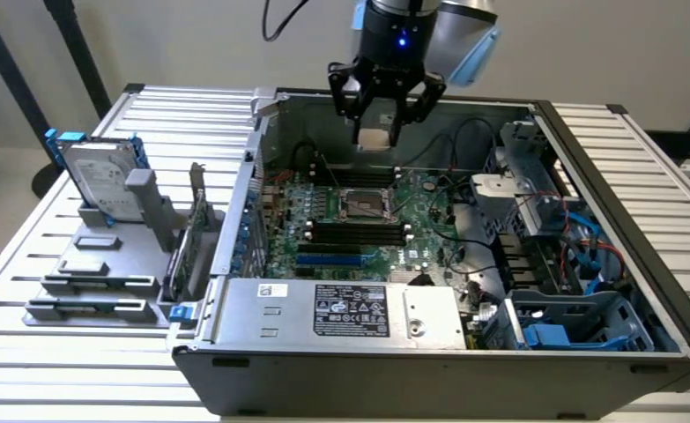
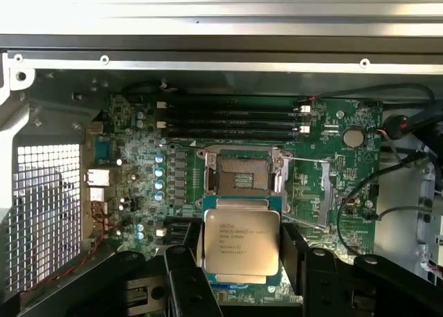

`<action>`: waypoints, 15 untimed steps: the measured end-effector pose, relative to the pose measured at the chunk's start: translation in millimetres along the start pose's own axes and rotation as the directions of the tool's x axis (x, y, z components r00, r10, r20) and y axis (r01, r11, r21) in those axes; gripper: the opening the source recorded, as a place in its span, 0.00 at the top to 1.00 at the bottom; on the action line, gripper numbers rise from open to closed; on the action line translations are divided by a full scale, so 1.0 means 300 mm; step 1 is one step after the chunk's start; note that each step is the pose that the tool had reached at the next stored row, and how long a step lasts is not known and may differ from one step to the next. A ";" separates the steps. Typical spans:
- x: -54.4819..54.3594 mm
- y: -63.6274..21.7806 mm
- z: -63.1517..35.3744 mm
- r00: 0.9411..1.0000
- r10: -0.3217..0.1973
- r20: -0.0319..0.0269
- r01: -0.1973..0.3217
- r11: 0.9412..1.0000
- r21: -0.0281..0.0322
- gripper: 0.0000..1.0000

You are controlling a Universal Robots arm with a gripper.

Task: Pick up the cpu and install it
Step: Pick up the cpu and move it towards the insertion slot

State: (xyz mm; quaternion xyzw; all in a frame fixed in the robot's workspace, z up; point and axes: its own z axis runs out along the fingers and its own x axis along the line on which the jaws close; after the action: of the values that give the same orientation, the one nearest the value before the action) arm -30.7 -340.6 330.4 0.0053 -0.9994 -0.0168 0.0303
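The cpu [image 2: 240, 242], a small square chip with a shiny silver top, hangs between the black fingers of my gripper [image 2: 240, 261], which is shut on it. In the exterior view the gripper [image 1: 376, 132] holds the cpu [image 1: 374, 138] above the back of the open computer case [image 1: 439, 361]. The motherboard's square socket [image 2: 240, 173] lies open just beyond the chip in the wrist view. In the exterior view the socket [image 1: 366, 204] is below the gripper and nearer the case's front.
Dark memory slots [image 2: 228, 120] run beside the socket. A silver power supply box [image 1: 345, 310] fills the case's front. Cables and a drive cage [image 1: 556, 264] crowd the exterior view's right. A hard drive with blue brackets [image 1: 100, 181] and grey holder blocks [image 1: 92, 264] stand left of the case.
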 end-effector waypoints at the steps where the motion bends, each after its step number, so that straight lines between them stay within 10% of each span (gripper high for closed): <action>1: -0.001 0.000 0.006 1.000 0.000 0.000 0.000 1.000 0.000 0.45; 15: -0.007 0.008 0.090 1.000 0.000 0.000 0.000 1.000 0.000 0.45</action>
State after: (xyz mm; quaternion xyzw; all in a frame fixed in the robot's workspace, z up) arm -30.2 -337.2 303.4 0.0052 -0.9994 -0.0167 0.0304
